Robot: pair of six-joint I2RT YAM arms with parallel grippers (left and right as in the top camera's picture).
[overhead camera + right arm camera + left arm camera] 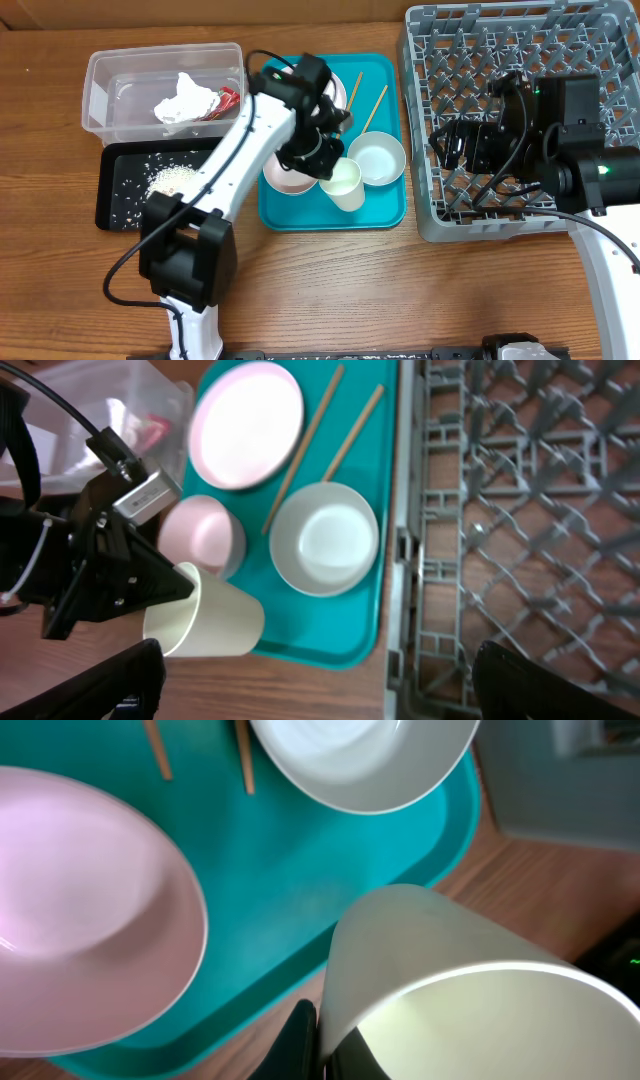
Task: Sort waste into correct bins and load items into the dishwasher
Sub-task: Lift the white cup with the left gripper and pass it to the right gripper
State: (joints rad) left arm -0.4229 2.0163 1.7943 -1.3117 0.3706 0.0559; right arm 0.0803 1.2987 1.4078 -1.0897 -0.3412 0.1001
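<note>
Cup (343,186) was at the lower edge of the teal tray (385,210), centre of the overhead frame, upright. The left hand (328,165) looked clenched on its rim end. It was probably light, thin-walled and smooth, so liable to swivel or slip in a rim pinch. A hold further down the wall would likely be steadier. Not very fragile, I'd guess.

The right hand (462,145) hung spread wide, grasping nothing, over the dish rack (470,228) at frame right.

A white bowl (377,158) lay just beside the cup at its upper right and a pinkish bowl (288,180) just to its left. A plate (245,425) and two chopsticks (307,440) lay toward the tray's top.

At upper left a clear tub (95,95) held a napkin (185,100) and a red wrapper (228,100). Below it a black tray (115,190) held rice (170,180). The worktop (400,290) was wood.

In the way of the cup, likely: the white bowl, the rack's near wall and the right arm above the pegs.
</note>
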